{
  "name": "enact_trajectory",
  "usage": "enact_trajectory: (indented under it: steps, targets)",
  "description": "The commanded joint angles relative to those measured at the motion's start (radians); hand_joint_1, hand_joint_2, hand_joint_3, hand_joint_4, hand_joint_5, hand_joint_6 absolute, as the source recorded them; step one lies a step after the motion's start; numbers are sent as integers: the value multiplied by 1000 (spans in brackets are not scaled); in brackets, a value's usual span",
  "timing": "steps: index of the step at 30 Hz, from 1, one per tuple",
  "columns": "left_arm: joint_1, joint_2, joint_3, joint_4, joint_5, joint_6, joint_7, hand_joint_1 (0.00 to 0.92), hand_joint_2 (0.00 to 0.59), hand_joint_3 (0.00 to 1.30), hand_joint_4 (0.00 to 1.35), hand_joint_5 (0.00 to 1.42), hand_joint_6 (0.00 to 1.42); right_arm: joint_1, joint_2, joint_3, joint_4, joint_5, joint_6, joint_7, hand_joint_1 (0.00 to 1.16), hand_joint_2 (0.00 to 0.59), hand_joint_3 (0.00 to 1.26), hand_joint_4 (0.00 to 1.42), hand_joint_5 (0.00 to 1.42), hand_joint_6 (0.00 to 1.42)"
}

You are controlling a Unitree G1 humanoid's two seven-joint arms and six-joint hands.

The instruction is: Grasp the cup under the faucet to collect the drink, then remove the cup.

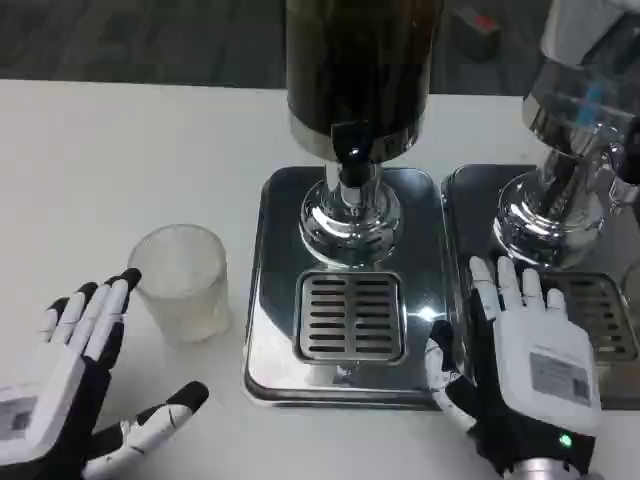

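Head view, cup (184, 280) empty, beside dispenser (350, 190)

You have the cup (182, 280) standing on the table (100, 160), left of the dispenser (350, 200) base and clear of its drip grate (350, 316). The faucet (350, 150) sits behind the grate. A second dispenser (560, 190) stands at the table's right edge.
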Motion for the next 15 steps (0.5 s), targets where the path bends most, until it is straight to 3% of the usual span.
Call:
enact_trajectory:
  steps: [1,15]
  targets:
    - [11,-4,7,-11,5,13,11,0,148,0,0,0,0,-3,-2,-9,-9,8,-8,-5,364,527,85,0,0,0]
    - [2,0,6,-12,-2,14,0,0,148,0,0,0,0,-7,13,-19,-5,13,-1,-1,364,528,85,0,0,0]
